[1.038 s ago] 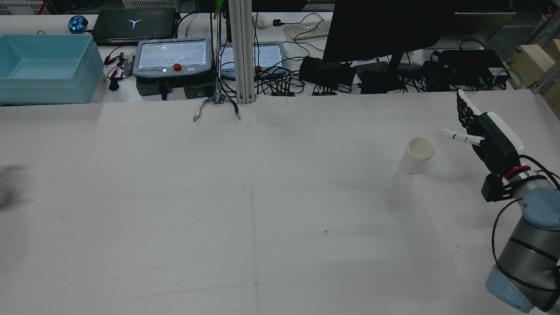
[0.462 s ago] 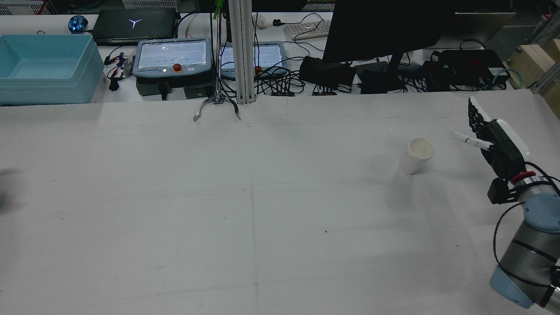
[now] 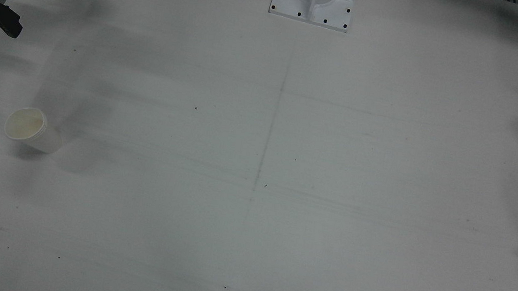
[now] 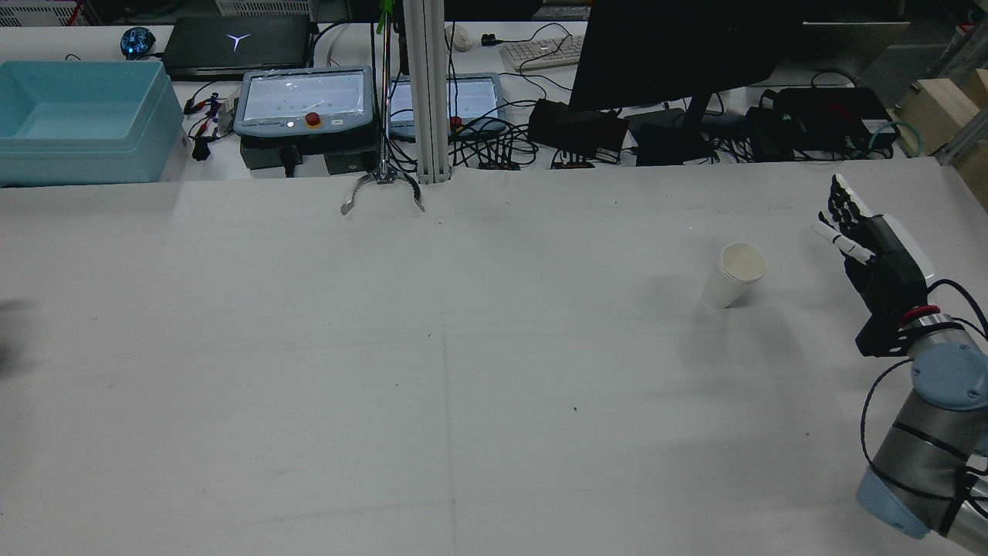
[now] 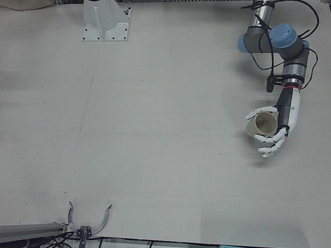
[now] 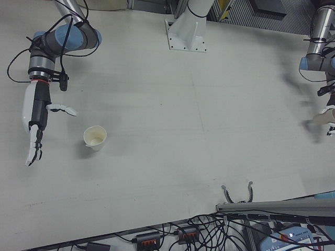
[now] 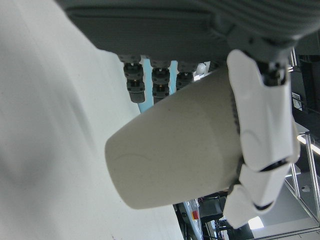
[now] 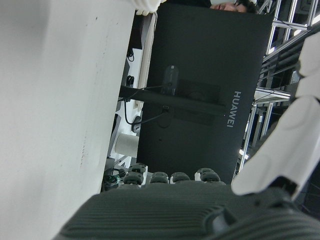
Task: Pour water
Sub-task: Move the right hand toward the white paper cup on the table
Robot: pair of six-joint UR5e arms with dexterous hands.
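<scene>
— Where is the left hand [image 5: 274, 128]?
— Out at the robot's left edge of the table [image 5: 151, 102], seen best from the left-front camera. Its fingers [image 5: 267, 147] are curled round a paper cup [image 5: 263, 124], thumb on one side and the rest on the other. The cup is held roughly upright in the grasp, with its open mouth facing that camera. The hand camera shows the same cup [image 7: 175, 150] close up, with a white thumb [image 7: 260, 120] pressed against its wall.

— And the right hand [image 6: 35, 123]?
— It is spread wide and holds nothing. In the right-front view the fingers point toward the near edge of the table, with the thumb [image 6: 63, 109] sticking out sideways toward the second cup [image 6: 95, 138].

— Is it touching that cup?
— No. The cup stands upright on the table, just beside the hand but apart from it. The rear view agrees: the cup [image 4: 733, 275] stands to the left of the right hand [image 4: 872, 251], with bare table between them.

— Anything inside the cups?
— I cannot tell; both interiors look pale.
</scene>
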